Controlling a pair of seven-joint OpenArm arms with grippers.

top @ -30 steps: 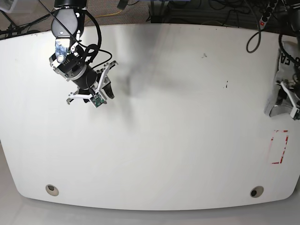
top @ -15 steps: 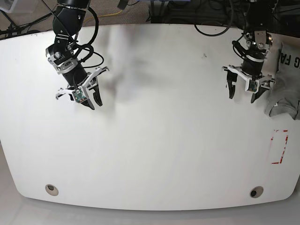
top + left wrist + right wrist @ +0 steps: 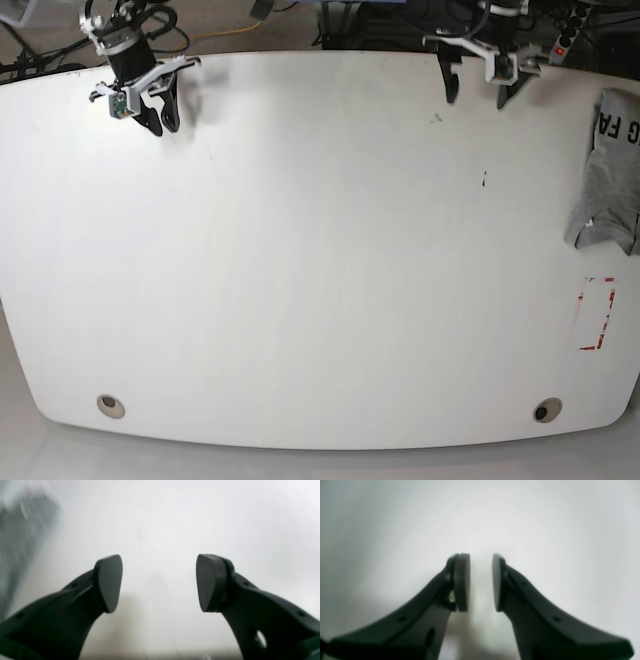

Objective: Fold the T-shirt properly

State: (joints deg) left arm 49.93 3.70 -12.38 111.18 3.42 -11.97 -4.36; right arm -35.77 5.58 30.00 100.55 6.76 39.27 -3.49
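Note:
The grey T-shirt (image 3: 612, 170) with black letters lies folded at the table's far right edge, partly cut off by the frame. My left gripper (image 3: 478, 88) hangs over the table's back edge, well left of the shirt, open wide and empty (image 3: 158, 582). A blurred grey patch (image 3: 17, 530) at the left of the left wrist view may be the shirt. My right gripper (image 3: 160, 117) sits at the back left corner, far from the shirt. Its fingers stand a narrow gap apart with nothing between them (image 3: 481, 582).
The white table (image 3: 320, 260) has a red rectangle mark (image 3: 597, 313) near the right edge below the shirt. Two round holes (image 3: 109, 404) (image 3: 547, 409) sit near the front edge. Cables and a power strip (image 3: 566, 35) lie behind the back edge.
Both arms have drawn back from over the table to its far edge. The left gripper came away from the shirt at the right edge, and the shirt stays lying there.

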